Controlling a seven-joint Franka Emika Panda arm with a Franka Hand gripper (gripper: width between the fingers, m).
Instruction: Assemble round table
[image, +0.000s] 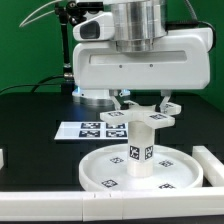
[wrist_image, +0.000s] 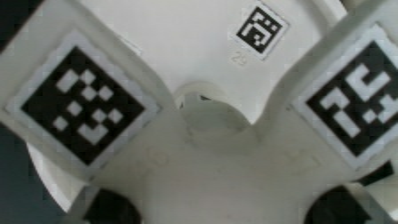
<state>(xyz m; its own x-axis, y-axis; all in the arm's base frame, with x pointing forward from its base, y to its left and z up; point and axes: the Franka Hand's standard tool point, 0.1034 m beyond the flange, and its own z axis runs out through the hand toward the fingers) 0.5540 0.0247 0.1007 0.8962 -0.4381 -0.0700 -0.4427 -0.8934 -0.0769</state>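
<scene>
White plastic fills the claw's reach: the gripper (image: 146, 108) hangs straight down over the cross-shaped foot (image: 146, 119), one finger showing on each side of it, close against its arms. The exterior view seems to show the fingers clamped on the foot, but the contact itself is too small to be sure of. In the wrist view the foot (wrist_image: 199, 120) takes up nearly the whole picture, its arms spreading outward and each carrying a black-and-white square marker (wrist_image: 80, 95).

The foot sits on top of the short cylindrical leg (image: 139, 148), which stands upright, with markers on its side. The leg rises from the middle of the large rimmed disc top (image: 105, 168), lying flat on the black table (image: 30, 115).

Behind the disc, toward the arm's base, the marker board (image: 85, 128) lies flat on the table. A long white edge bar (image: 213, 164) lies along the disc on the exterior view's right, just beside its rim.
</scene>
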